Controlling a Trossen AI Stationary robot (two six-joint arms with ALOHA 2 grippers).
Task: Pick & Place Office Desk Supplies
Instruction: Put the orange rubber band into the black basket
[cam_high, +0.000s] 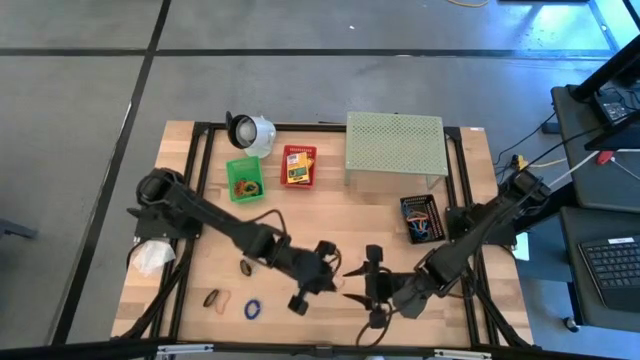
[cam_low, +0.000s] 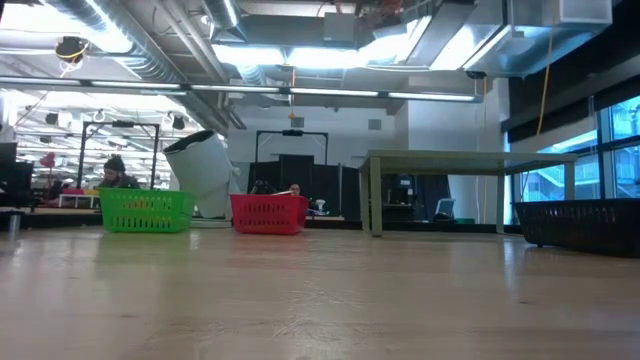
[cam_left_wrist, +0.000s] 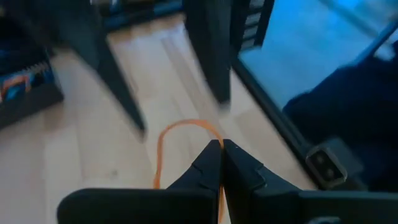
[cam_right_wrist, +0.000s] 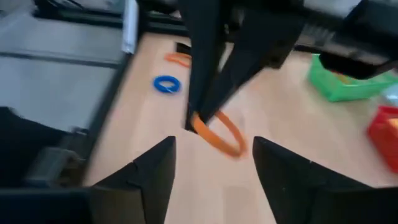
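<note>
In the high view my two grippers face each other over the near middle of the table. My left gripper (cam_high: 338, 281) is shut on an orange rubber band (cam_right_wrist: 219, 132). My right gripper (cam_right_wrist: 214, 168) stands open just to the right of it, one finger on either side of the band's line and apart from it. A blue rubber band (cam_high: 252, 309) and an orange and a black loop (cam_high: 217, 298) lie flat near the front left. Another dark loop (cam_high: 246, 267) lies under the left arm. Neither gripper shows in the low view. My left gripper pinches one spot of the orange band's loop (cam_left_wrist: 214, 138) between its two fingertips (cam_left_wrist: 211, 155). The fingers slant down toward the table's right. The rest of the loop (cam_left_wrist: 180, 127) sticks out past the tips as a single open ring, clear of the wood as far as I can see.
A green basket (cam_high: 245, 177) and a red basket (cam_high: 298, 165) with a crayon box stand at the back. A white round object (cam_high: 250, 130) is behind them. A pale green perforated shelf (cam_high: 395, 147) stands at the back right, with a dark basket (cam_high: 421, 217) in front of it.
</note>
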